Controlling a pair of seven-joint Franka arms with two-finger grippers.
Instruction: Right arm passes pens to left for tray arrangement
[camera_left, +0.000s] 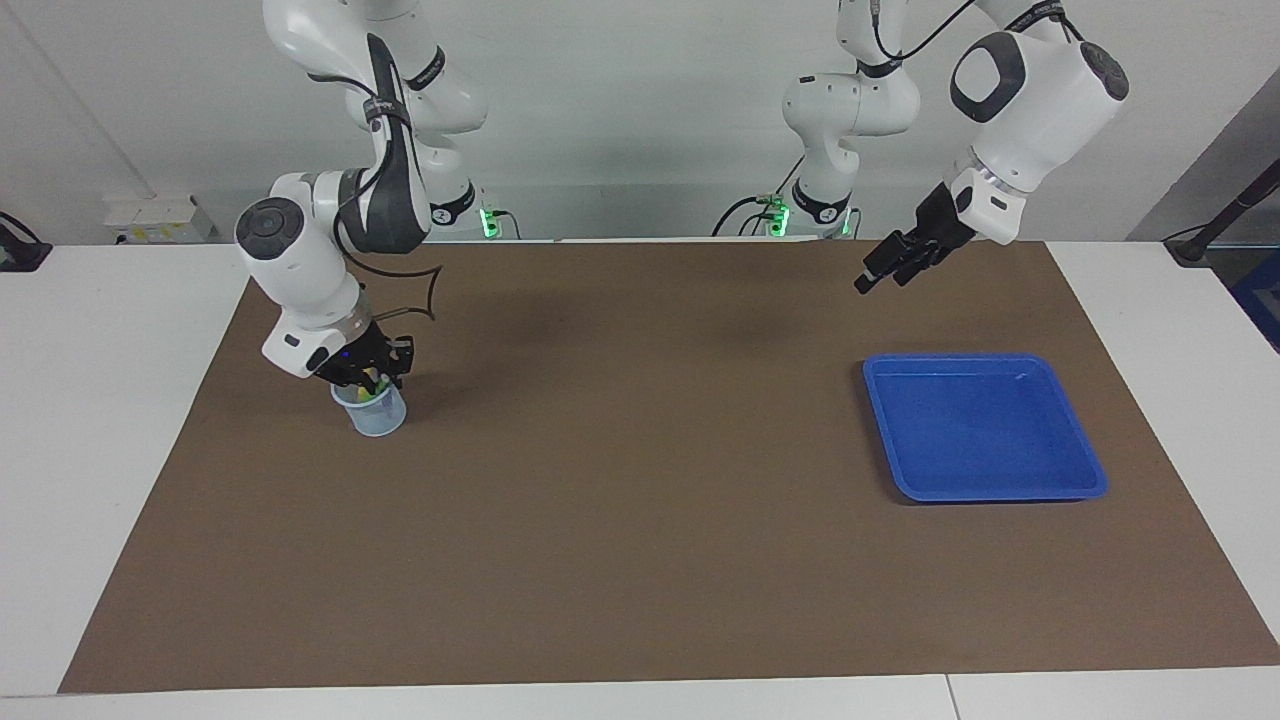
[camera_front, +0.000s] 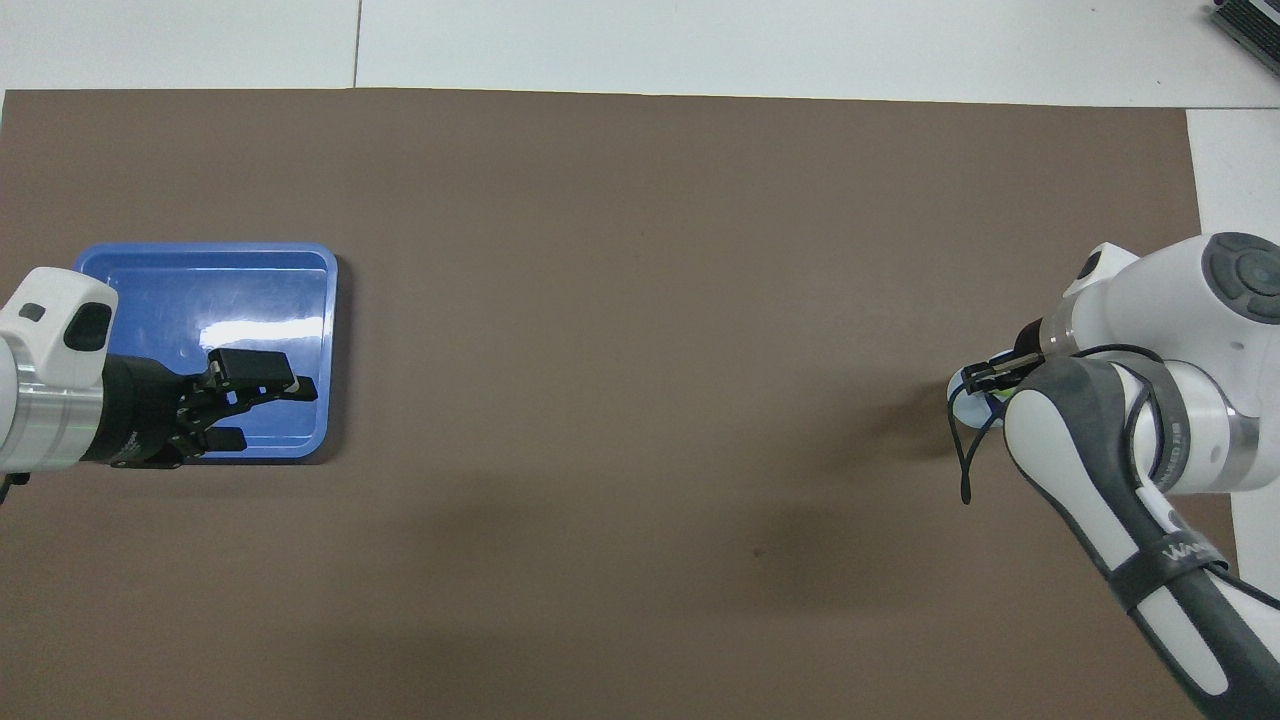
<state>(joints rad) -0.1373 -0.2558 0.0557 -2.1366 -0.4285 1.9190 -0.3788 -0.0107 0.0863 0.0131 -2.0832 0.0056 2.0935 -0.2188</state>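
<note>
The pens (camera_left: 372, 381) stand in a small pale-blue cup (camera_left: 378, 415) toward the right arm's end of the mat. Only yellow and green tips show. My right gripper (camera_left: 368, 374) is down at the cup's mouth, right at the pen tops; in the overhead view the right gripper (camera_front: 985, 378) hides most of the cup (camera_front: 962, 395). The blue tray (camera_left: 985, 425) lies empty toward the left arm's end. My left gripper (camera_left: 878, 282) hangs open and empty high over the mat by the tray; from overhead the left gripper (camera_front: 280, 412) covers the tray's (camera_front: 200, 290) corner.
A brown mat (camera_left: 640, 480) covers most of the white table (camera_left: 100, 400). Both arm bases stand at the robots' edge. A black cable loops off the right arm beside the cup.
</note>
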